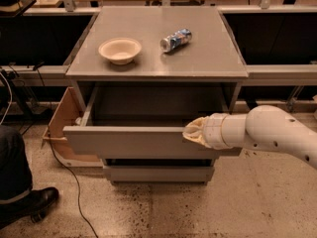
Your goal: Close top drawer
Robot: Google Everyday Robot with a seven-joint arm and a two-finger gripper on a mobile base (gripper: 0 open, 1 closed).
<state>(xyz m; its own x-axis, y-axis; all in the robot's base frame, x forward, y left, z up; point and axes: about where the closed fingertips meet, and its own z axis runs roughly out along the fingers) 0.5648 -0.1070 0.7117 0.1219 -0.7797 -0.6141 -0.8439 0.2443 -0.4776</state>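
Observation:
The top drawer [129,142] of the grey cabinet [158,58] is pulled far out, its plain flat front facing me and its inside dark. My gripper [190,131] reaches in from the right on a white arm [267,133] and rests against the upper edge of the drawer front, right of its middle. Its cream-coloured tip touches the front's rim. A lower grey drawer [158,173] sits under it, slightly out.
A cream bowl [120,50] and a lying blue-and-silver can [176,39] are on the cabinet top. A brown cardboard box [64,128] stands at the cabinet's left. A person's dark leg and shoe [22,192] are at the lower left, with a cable [69,182] on the floor.

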